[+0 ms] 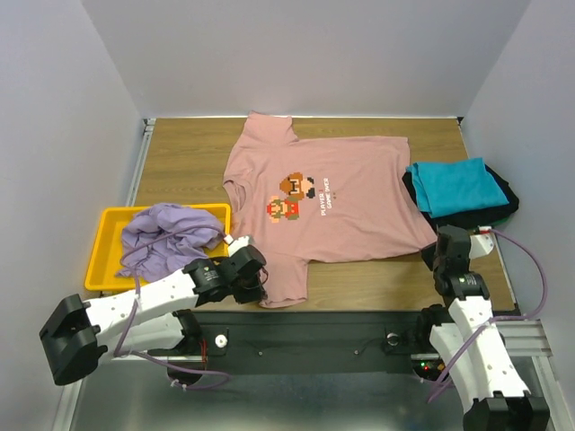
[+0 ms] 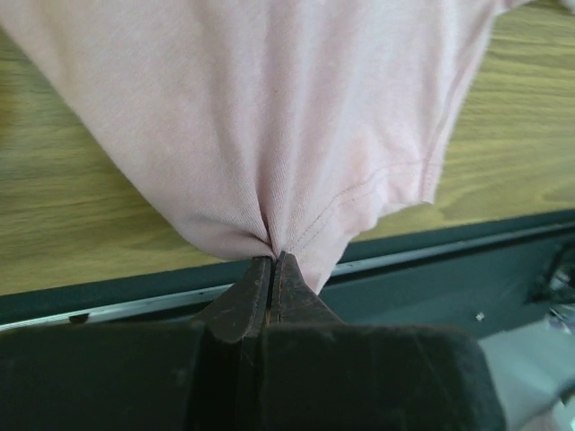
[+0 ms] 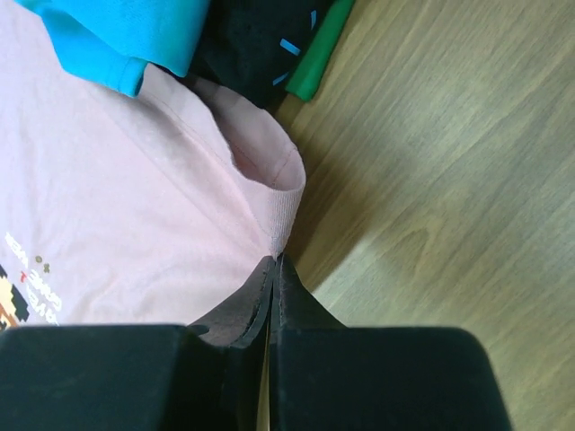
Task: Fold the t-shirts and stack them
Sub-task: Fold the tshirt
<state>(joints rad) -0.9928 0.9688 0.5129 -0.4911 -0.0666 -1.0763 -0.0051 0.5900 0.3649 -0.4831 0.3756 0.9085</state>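
- The left gripper [image 2: 272, 262] had its black jaws pressed together on a gathered pinch of the dusty pink cotton t-shirt with the pixel-figure print [image 1: 350, 206], at the stitched edge near the lower left of the top view.
- The right gripper [image 3: 272, 260] was likewise closed, nipping a folded-over edge of the same shirt at its lower right corner.
- The pink shirt lay spread flat across the middle of the frame, print up.
- The step looked like the first fold. Done well, both pinches would rise together and level, keeping the near edge taut between them. They would then carry it over toward the far edge so the halves met squarely.
- Both bites looked small, so a slow lift would be wise, since the cloth could slip out.
- The folded teal t-shirt [image 1: 454, 186] sat on the black t-shirt [image 1: 505, 196] at the right, touching the pink shirt's edge, which could drag the stack.
- The crumpled lavender t-shirt [image 1: 166, 235] waited in the yellow plastic bin [image 1: 103, 247] at the left.
- The surface was a wood-grain table [image 1: 180, 153], smooth and matte, enclosed by plain pale walls [image 1: 305, 54].
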